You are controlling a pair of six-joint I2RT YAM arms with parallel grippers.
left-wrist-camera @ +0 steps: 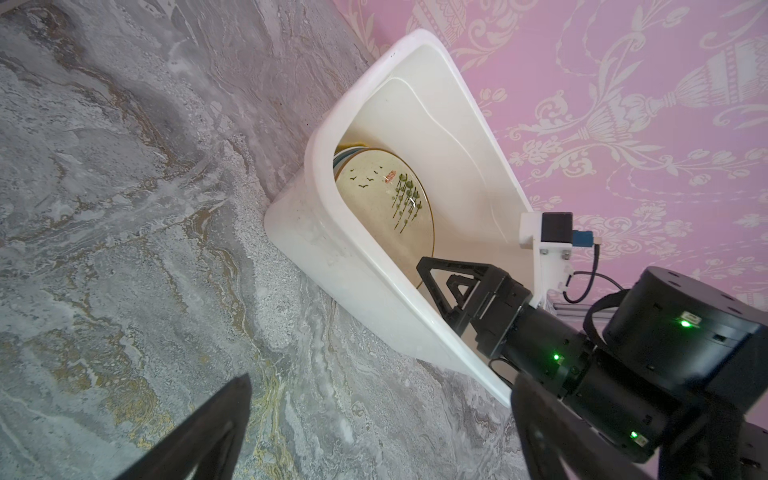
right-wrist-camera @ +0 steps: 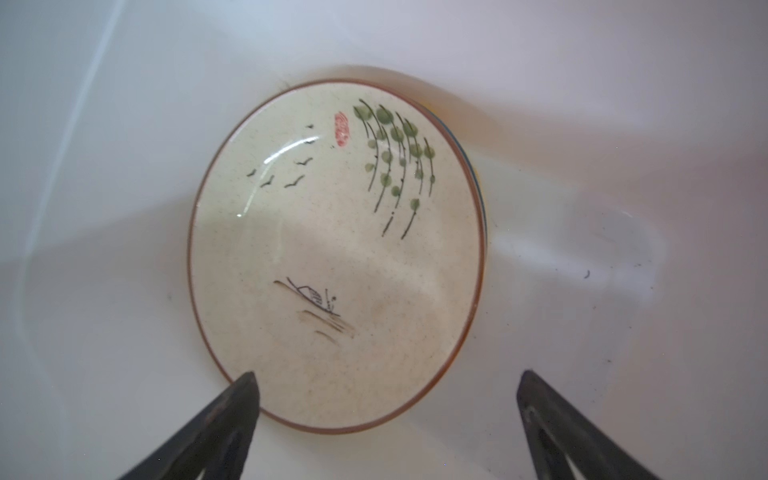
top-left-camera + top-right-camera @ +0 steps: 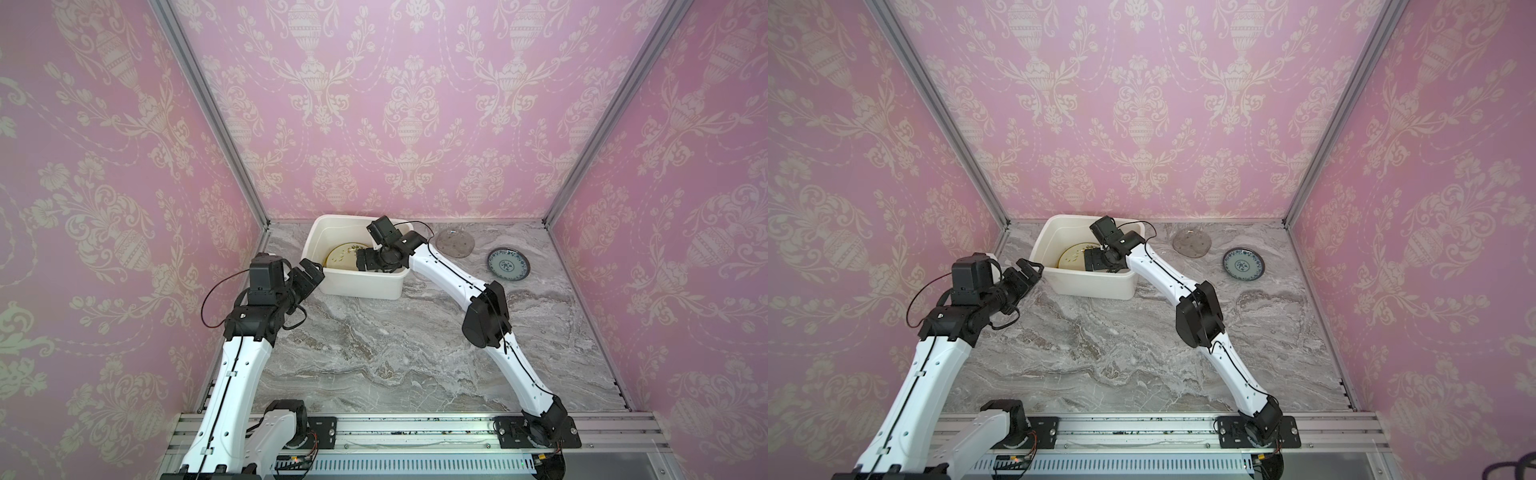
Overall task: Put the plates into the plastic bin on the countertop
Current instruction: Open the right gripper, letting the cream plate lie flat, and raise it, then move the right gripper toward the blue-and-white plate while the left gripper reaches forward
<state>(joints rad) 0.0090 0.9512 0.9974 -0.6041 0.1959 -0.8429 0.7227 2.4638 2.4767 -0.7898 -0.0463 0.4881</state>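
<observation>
The white plastic bin (image 3: 361,286) (image 3: 1092,287) stands at the back left of the countertop (image 3: 395,353). Inside lies a cream plate with green sprigs (image 3: 338,257) (image 3: 1070,255) (image 1: 382,195) (image 2: 332,249), on top of other plates whose coloured edges (image 2: 478,178) peek out. My right gripper (image 3: 362,259) (image 3: 1090,261) (image 2: 387,374) hangs open inside the bin, just over the plate's near rim, holding nothing. My left gripper (image 3: 315,270) (image 3: 1032,266) (image 1: 380,380) is open and empty above the counter, beside the bin's left front corner.
Two plates lie on the counter right of the bin: a smoky glass one (image 3: 455,243) (image 3: 1191,243) near the back wall and a blue-patterned one (image 3: 509,264) (image 3: 1243,264) further right. Pink patterned walls enclose three sides, and an aluminium rail (image 3: 415,430) runs along the front.
</observation>
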